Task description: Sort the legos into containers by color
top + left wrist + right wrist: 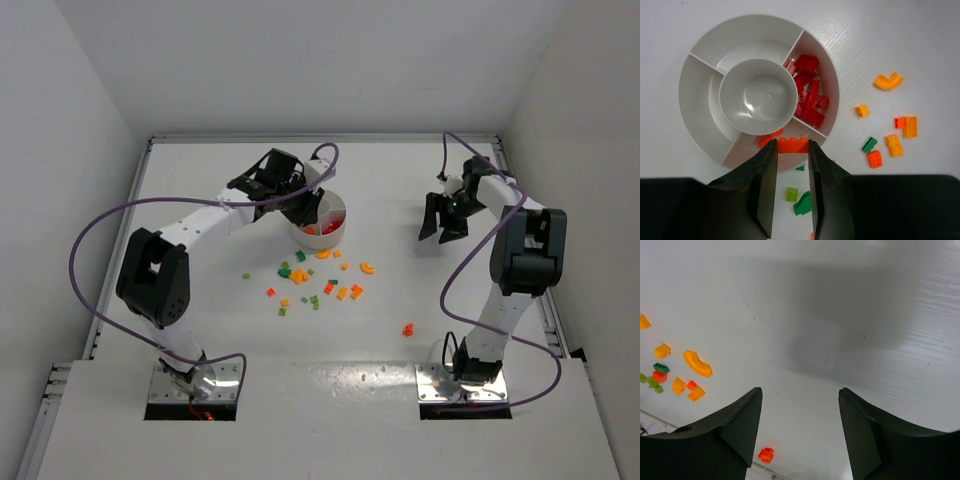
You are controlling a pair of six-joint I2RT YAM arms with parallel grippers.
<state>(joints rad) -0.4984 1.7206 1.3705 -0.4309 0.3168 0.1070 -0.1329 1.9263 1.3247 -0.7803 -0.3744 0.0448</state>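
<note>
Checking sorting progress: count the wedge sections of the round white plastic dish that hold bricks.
2. In the left wrist view, the right wedge holds red plastic bricks; the near wedge holds orange bricks, partly hidden by the left gripper and its gripped orange brick.

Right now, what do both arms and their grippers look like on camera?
Left arm and right arm: white links, black joint housings, silver base plates. A purple cable loops along each. Left gripper and right gripper have broad black curved fingers.
</note>
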